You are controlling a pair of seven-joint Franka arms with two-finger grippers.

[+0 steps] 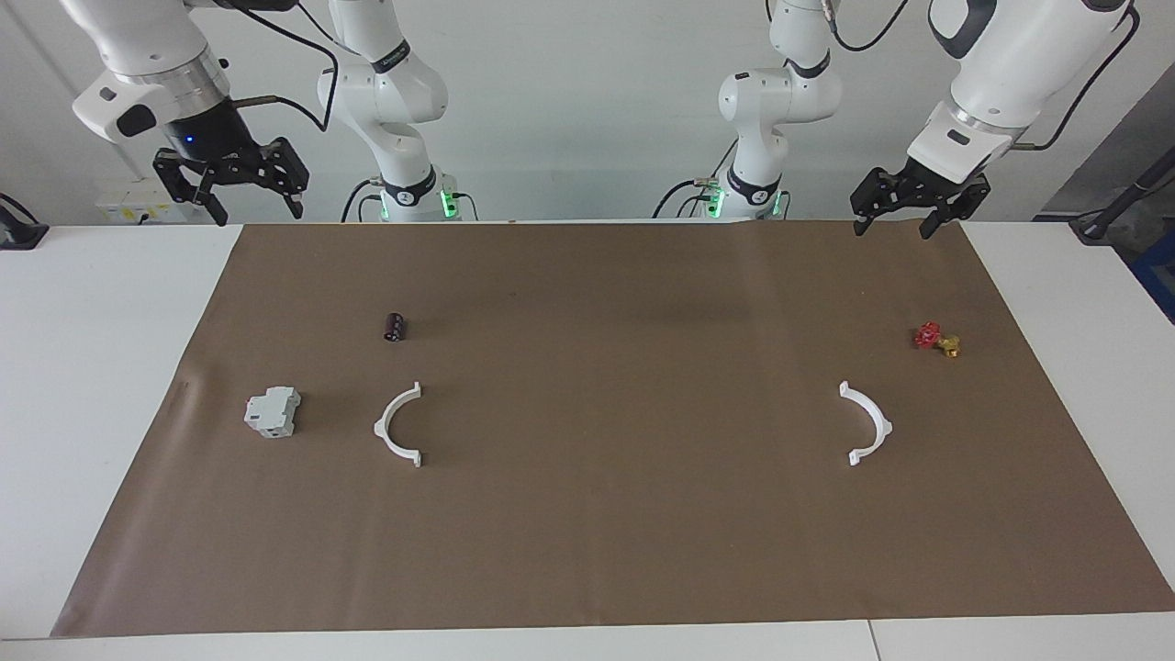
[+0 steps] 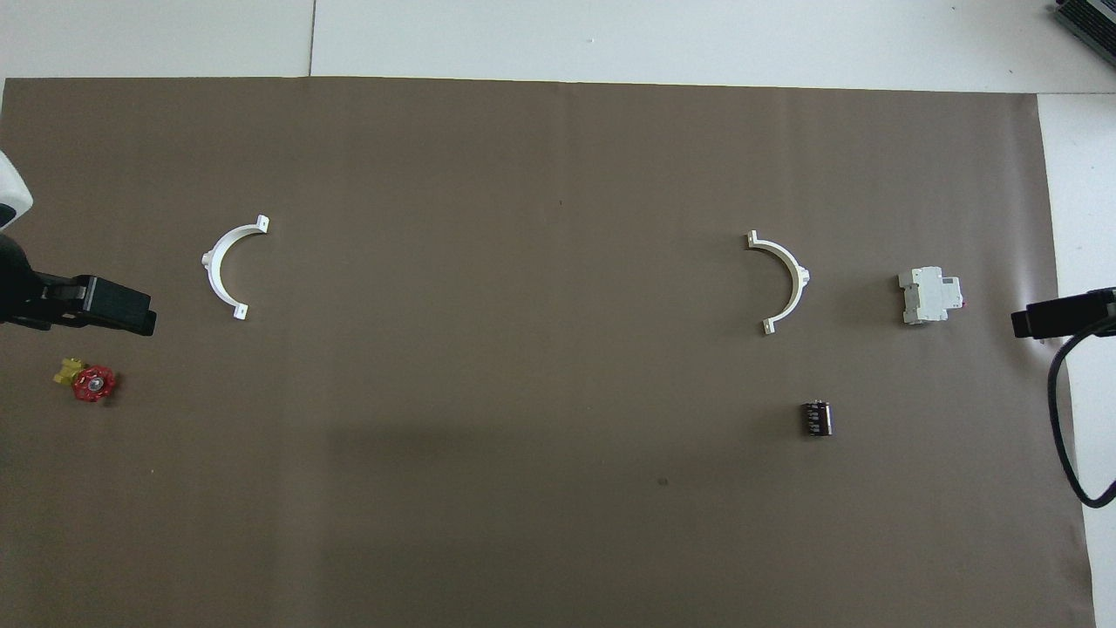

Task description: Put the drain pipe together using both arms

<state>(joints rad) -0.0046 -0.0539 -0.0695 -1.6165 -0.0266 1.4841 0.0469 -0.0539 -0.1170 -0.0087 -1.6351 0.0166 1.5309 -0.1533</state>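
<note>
I have the brown paper mat [image 1: 587, 514] covering most of the white table [image 1: 92, 367], and nothing is assembled yet. Both arms wait raised about midway between the mat's front and back edges: the left gripper [image 1: 907, 213] hangs over the mat at the left arm's end, the right gripper [image 1: 231, 188] by the middle of the mat's side edge at the right arm's end, each with its jaws spread and holding nothing. The two thin white plastic half-rings of the drain pipe lie flat and well apart, one half-ring [image 1: 867, 424] toward the left arm's end, the other half-ring [image 1: 399, 425] toward the right arm's, open sides facing each other; I judge that gives each arm its own piece. The wide bare middle between them offers room to join them. A grey boxy block [image 1: 273, 411] sits beside the right arm's half-ring, toward the mat's edge; a dark small cylinder [image 1: 395, 327] lies nearer the robots. A small red-and-gold valve piece [image 1: 937, 339] sits near the left arm's half-ring, nearer the robots.
</note>
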